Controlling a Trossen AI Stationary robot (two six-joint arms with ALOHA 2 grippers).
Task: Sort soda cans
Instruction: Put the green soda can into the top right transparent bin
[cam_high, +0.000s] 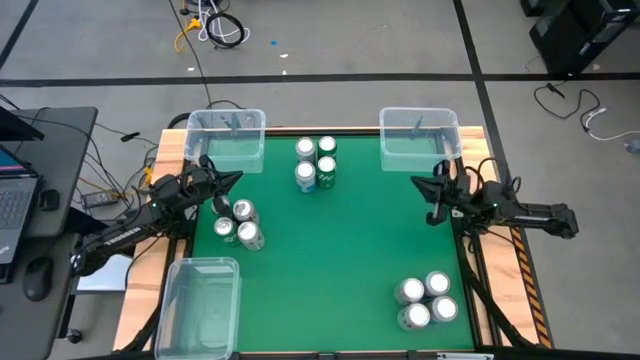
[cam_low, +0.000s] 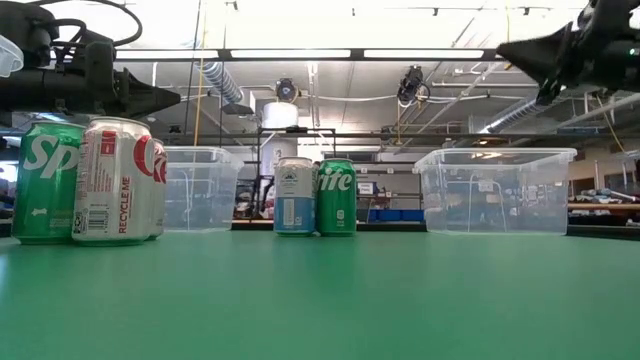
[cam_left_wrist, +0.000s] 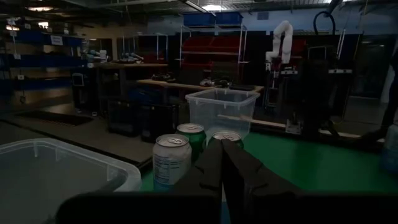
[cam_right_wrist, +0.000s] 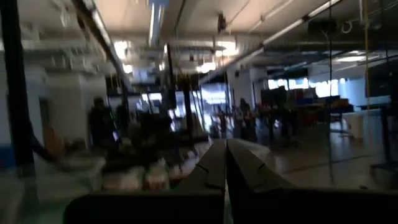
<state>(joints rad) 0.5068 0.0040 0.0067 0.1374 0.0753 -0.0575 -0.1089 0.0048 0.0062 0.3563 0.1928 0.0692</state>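
Observation:
The soda cans stand upright on the green table (cam_high: 340, 250) in three clusters: one at the far middle (cam_high: 315, 163), one at the left (cam_high: 238, 224) and one at the near right (cam_high: 427, 301). Some cans are green, others silver or white. My left gripper (cam_high: 234, 178) hovers shut above the table, just beyond the left cluster, pointing toward the table's right. My right gripper (cam_high: 418, 182) hovers shut near the right edge and points toward the table's left. In the left wrist view, the shut left gripper (cam_left_wrist: 222, 148) points at the far-middle cans (cam_left_wrist: 171, 158). The right wrist view shows the right gripper (cam_right_wrist: 226, 144) shut and aimed slightly upward.
Three clear plastic bins sit at the table's corners: far left (cam_high: 226, 135), far right (cam_high: 419, 135) and near left (cam_high: 200, 305). Open green surface lies in the table's middle. A desk with a laptop (cam_high: 15, 200) stands off the left side.

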